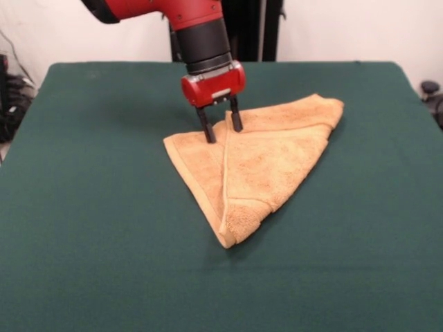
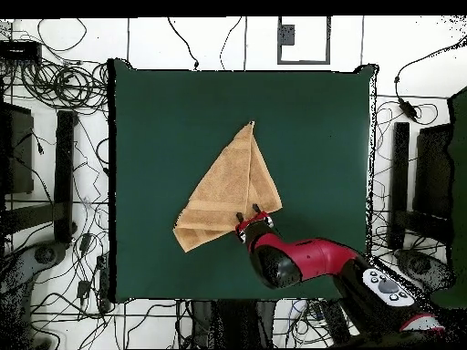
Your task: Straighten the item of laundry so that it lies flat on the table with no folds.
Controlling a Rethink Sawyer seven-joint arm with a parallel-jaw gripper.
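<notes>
The orange-tan towel (image 1: 259,162) lies folded into a rough triangle on the dark green table (image 1: 90,228), its point toward the near edge in the front view. A folded flap covers its right part, with a fold line down the middle. In the overhead view the towel (image 2: 228,187) sits mid-table, point away from the robot's base. My gripper (image 1: 221,126) is tilted over the towel's far edge, open, one finger on each side of the fold's top end, tips at the cloth. It also shows in the overhead view (image 2: 254,220).
The red and black arm (image 2: 310,260) reaches in from the base side. Green table surface surrounds the towel on all sides. Cables and stands (image 2: 55,182) lie on the floor beyond the table's edges.
</notes>
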